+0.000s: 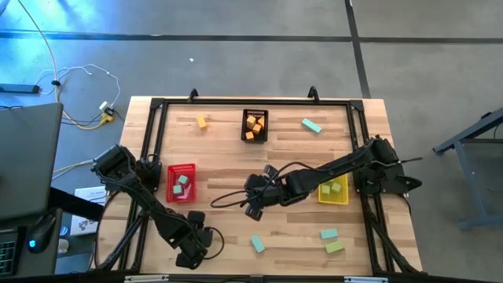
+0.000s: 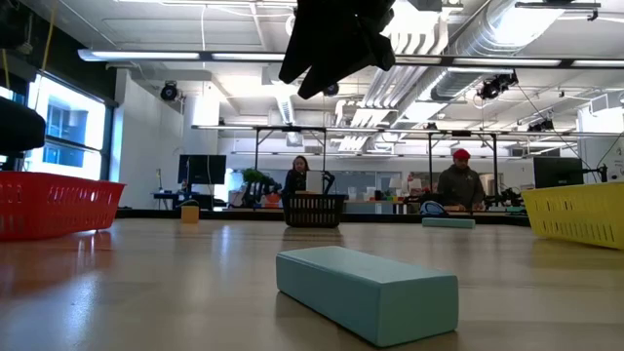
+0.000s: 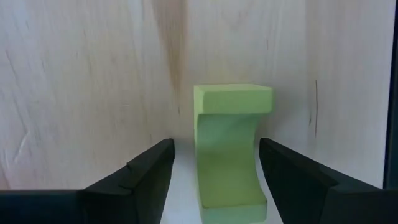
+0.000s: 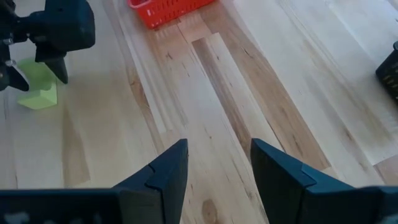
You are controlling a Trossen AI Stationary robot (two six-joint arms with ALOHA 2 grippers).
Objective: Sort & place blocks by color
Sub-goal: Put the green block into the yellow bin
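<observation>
My left hand stands apart around a light green block on the bench; next I close, lift, carry it toward mid table and let go there for my right hand.

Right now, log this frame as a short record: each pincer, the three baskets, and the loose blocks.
left pincer: open, astride a light green block near the table's front edge
right pincer: open, empty, above mid table
red basket: teal blocks inside
black basket: orange blocks inside
yellow basket: green blocks inside
loose blocks: orange block, teal bar, teal block, two more at front right
</observation>
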